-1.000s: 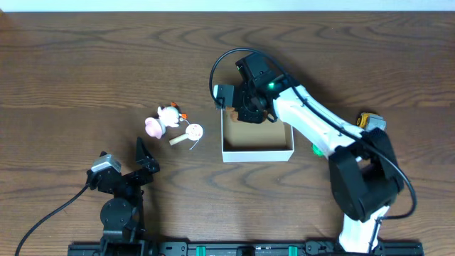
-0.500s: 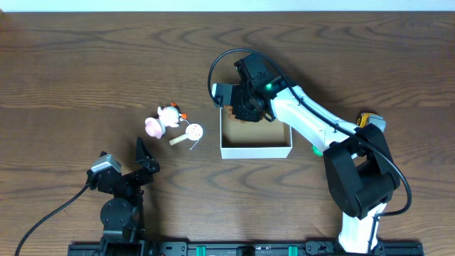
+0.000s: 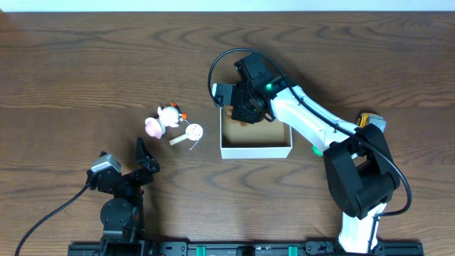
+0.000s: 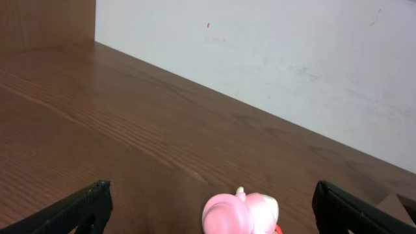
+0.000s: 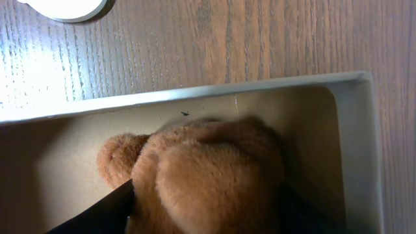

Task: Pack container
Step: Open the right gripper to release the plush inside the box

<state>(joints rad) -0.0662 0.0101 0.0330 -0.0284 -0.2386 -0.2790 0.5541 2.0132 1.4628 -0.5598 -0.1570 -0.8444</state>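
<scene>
Container [image 3: 256,151] on counter [image 3: 85,71]: brown plush [image 5: 214,162] inside, flanked by right claw [image 5: 205,214], grip unclear. Left of container: pink-and-white toy [image 3: 162,119]; left claw [image 3: 146,158], gaping, empty.

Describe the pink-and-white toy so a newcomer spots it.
On the brown wooden table, look left of the square white-walled cardboard box. Of the two small things there, the pink-and-white toy is the lumpy one farther left, not the flat white disc on a pale stick.

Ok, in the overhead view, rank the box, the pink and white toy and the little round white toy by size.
1. container, by far the largest
2. pink and white toy
3. round white toy, the smallest
</scene>
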